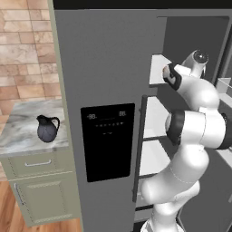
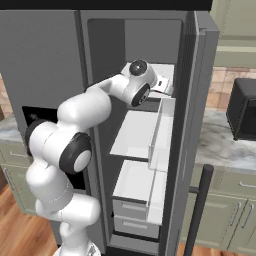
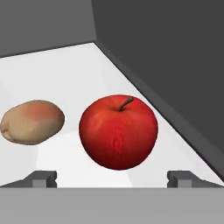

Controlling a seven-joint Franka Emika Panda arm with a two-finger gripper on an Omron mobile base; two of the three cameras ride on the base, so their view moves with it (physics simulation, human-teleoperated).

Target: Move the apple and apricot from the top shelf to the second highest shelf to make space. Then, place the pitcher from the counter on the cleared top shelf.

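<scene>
Fridge (image 1: 104, 68), tall and grey, door swung open, white shelves stacked inside. Beside it on the left of the left base view, counter (image 1: 27, 136) of marbled grey-white stone over pale green cabinets with silver handles. White arm (image 1: 190, 131) with dark joints, rising from below and reaching into the upper fridge compartment. Top shelf (image 3: 78, 65), flat and white, meeting a dark grey side wall on the right of the hand view. Second highest shelf (image 2: 135, 132), white, directly beneath. Pitcher (image 1: 47, 128), dark blue-grey with round belly and thin loop handle, upright on the counter, well apart from the fridge interior. Gripper (image 3: 111, 177), spread wide, holding nothing, fingertips (image 3: 41, 178) low in the hand view on either side of the fruit. Apple (image 3: 118, 132), glossy red with short stem, resting on the top shelf, centred between the open tips. Apricot (image 3: 32, 121), tan with a reddish blush, lying on the same shelf just beside the apple, not touching.
</scene>
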